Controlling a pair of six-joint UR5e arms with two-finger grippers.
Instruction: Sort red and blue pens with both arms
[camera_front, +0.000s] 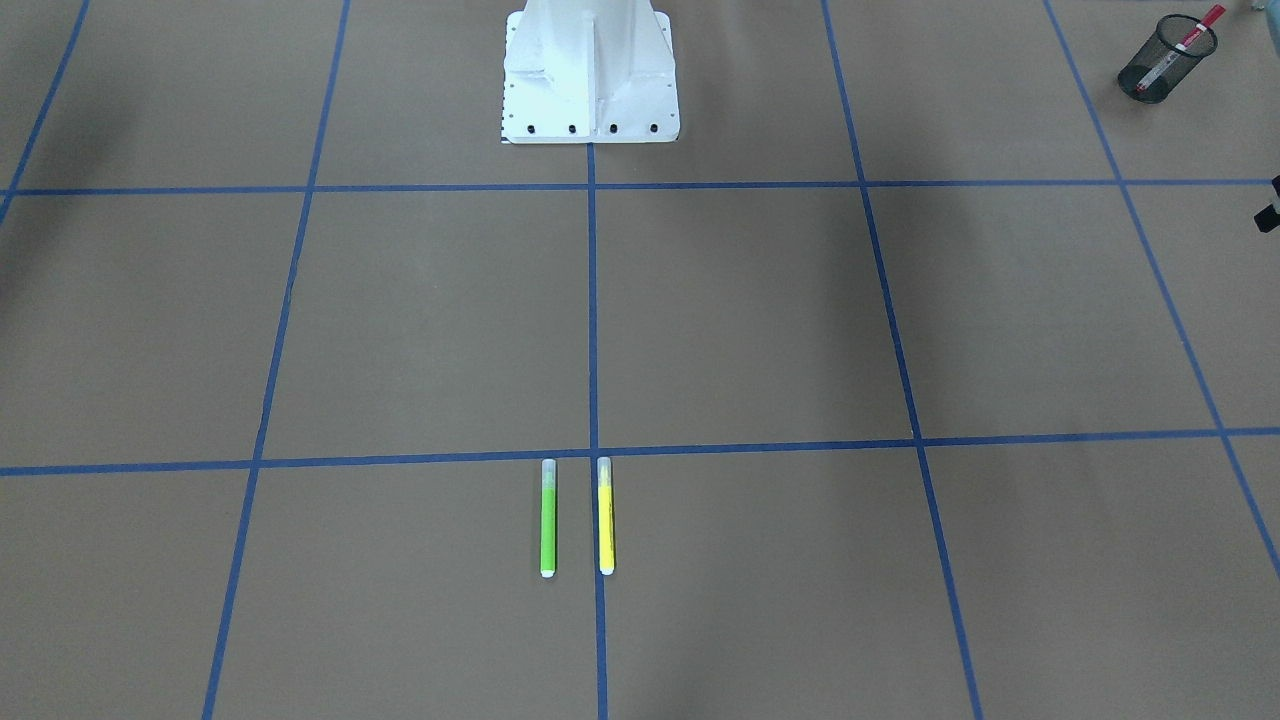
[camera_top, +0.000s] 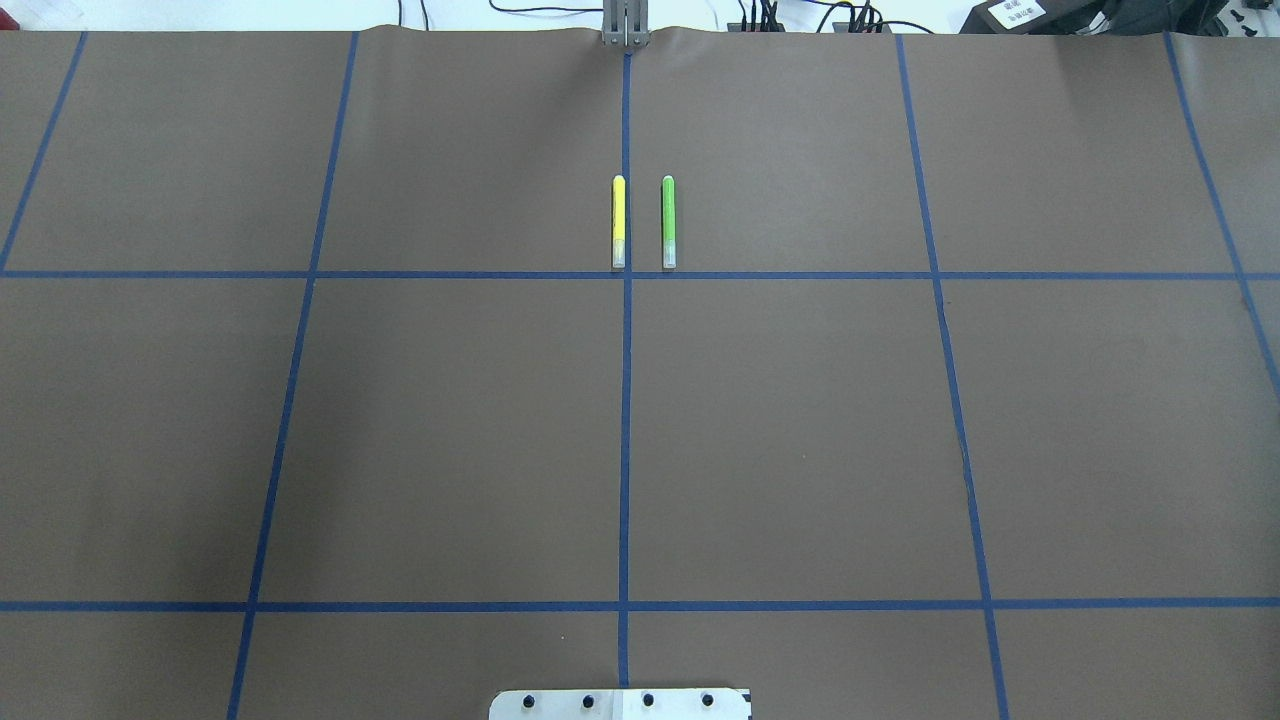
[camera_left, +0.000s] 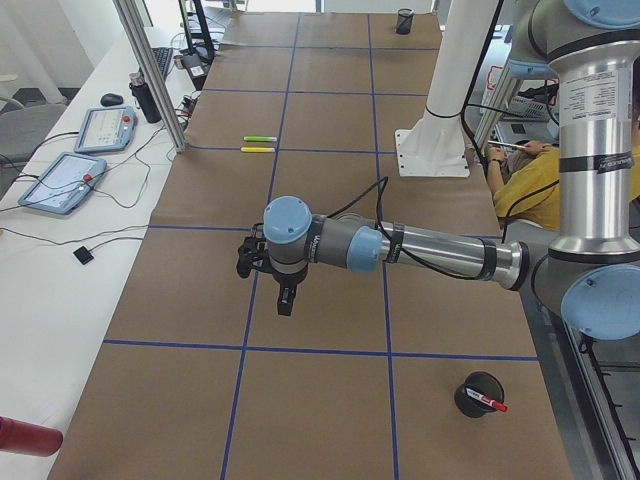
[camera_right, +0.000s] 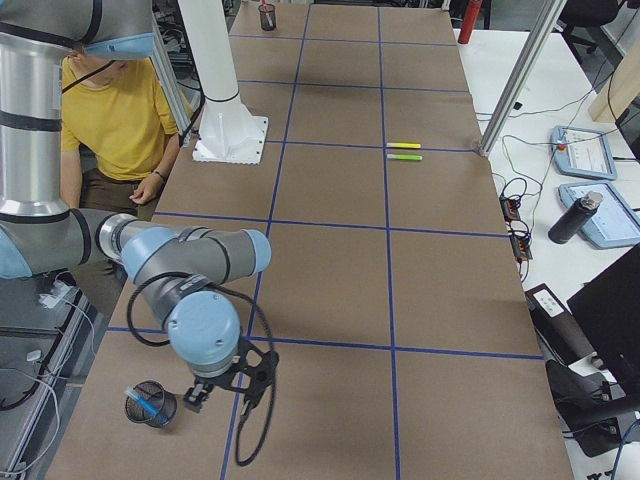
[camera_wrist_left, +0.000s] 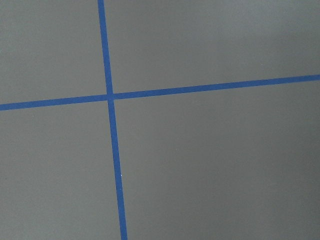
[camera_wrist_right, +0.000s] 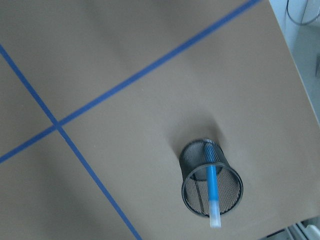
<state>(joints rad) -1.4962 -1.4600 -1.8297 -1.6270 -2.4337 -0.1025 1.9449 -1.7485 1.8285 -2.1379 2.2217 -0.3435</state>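
The red pen (camera_front: 1186, 42) stands tilted in a black mesh cup (camera_front: 1160, 70) at the table's end on my left; the red pen (camera_left: 487, 400) also shows in the exterior left view. The blue pen (camera_wrist_right: 211, 187) leans in another black mesh cup (camera_wrist_right: 192, 192), and the blue pen (camera_right: 147, 402) is at the table's right end. My left gripper (camera_left: 285, 306) hangs above the table some way from the red pen's cup. My right gripper (camera_right: 193, 401) hovers just beside the blue pen's cup. Both are open.
A green marker (camera_top: 668, 222) and a yellow marker (camera_top: 618, 222) lie side by side at the table's far middle, by a tape crossing. The white robot base (camera_front: 590, 75) stands at the near middle. A person in yellow (camera_right: 110, 110) sits behind the robot.
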